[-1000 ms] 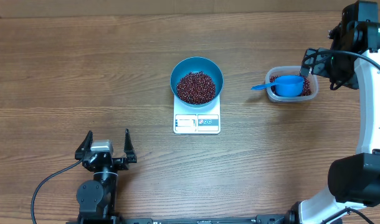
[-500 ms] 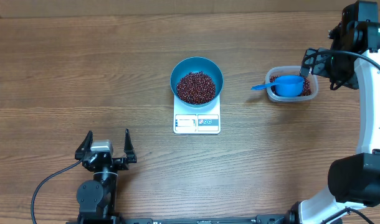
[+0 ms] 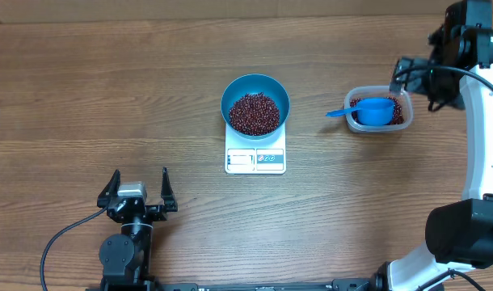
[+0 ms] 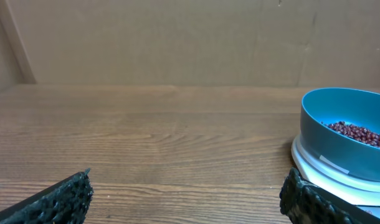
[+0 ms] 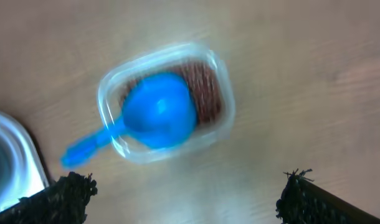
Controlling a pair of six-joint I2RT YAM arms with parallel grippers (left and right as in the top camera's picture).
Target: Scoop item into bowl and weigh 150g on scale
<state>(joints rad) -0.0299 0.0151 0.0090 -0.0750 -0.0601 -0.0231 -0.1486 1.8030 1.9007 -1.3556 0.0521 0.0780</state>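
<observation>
- Dark red-brown beans (image 3: 254, 113) fill the bottom of the teal-blue bowl (image 3: 225, 103) in one loose heap. They are ahead of the left gripper (image 3: 140, 175) and to its right side, well apart from it.
- The bowl stands upright on the white scale (image 3: 255, 160). The display and the buttons of the scale are on the edge that faces the left gripper.
- In the left wrist view the bowl (image 4: 321, 127) shows beyond the right finger, and only bare wood lies between the two fingers.
- The left gripper (image 4: 187, 202) is well above the table (image 3: 109, 81). Its jaws are spread wide and they hold nothing.
- More beans (image 5: 205, 93) lie in a clear plastic tub (image 3: 402, 123), which is under the right gripper (image 3: 398, 74) and a little ahead of it.
- A blue scoop (image 3: 372, 111) rests in this tub, with its cup on the beans. Its handle goes out over the tub rim, on the side away from the right gripper, toward the scale.
- The right gripper (image 5: 184, 193) is above the tub (image 5: 229, 106) and apart from it. Its jaws are also wide and empty, and they do not touch the scoop (image 5: 159, 112).
- The right wrist view is blurred, so I cannot tell small details of the tub there.
</observation>
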